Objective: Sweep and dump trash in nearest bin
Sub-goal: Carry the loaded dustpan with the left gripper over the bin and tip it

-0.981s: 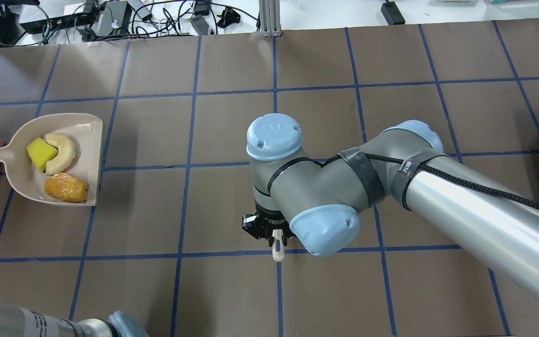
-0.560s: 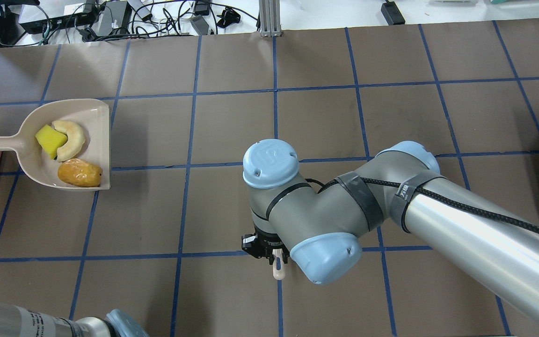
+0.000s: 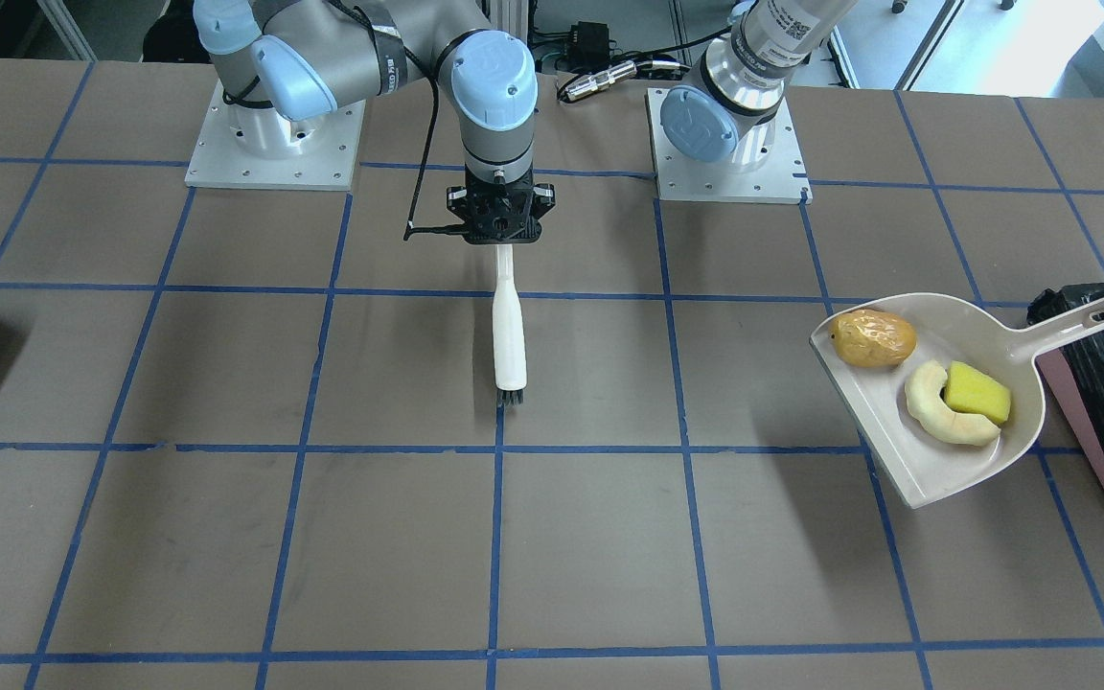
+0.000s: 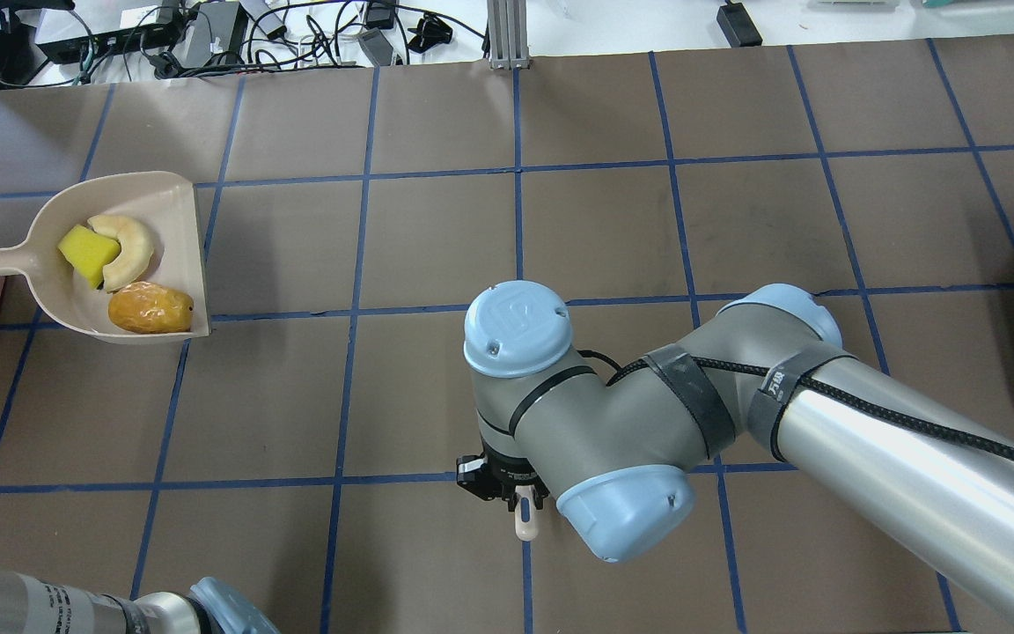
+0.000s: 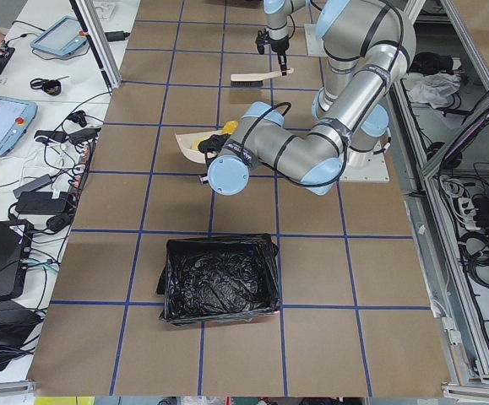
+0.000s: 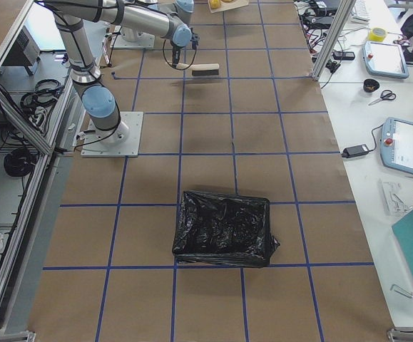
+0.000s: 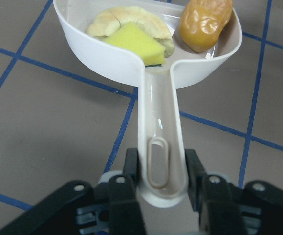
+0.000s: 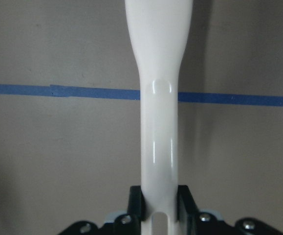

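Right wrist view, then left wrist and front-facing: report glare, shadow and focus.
Right wrist view: glare streaks on the brush handle, with a soft shadow beside it. Left wrist view: highlights on the dustpan handle, and the near left gripper is blurred. Front-facing view: a diffuse shadow on the table by the open lip of the dustpan.

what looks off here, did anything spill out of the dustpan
Nothing stands out. The potato lump, yellow wedge and crescent slice all lie inside the dustpan, which the left gripper holds by its handle; the right gripper holds the brush.
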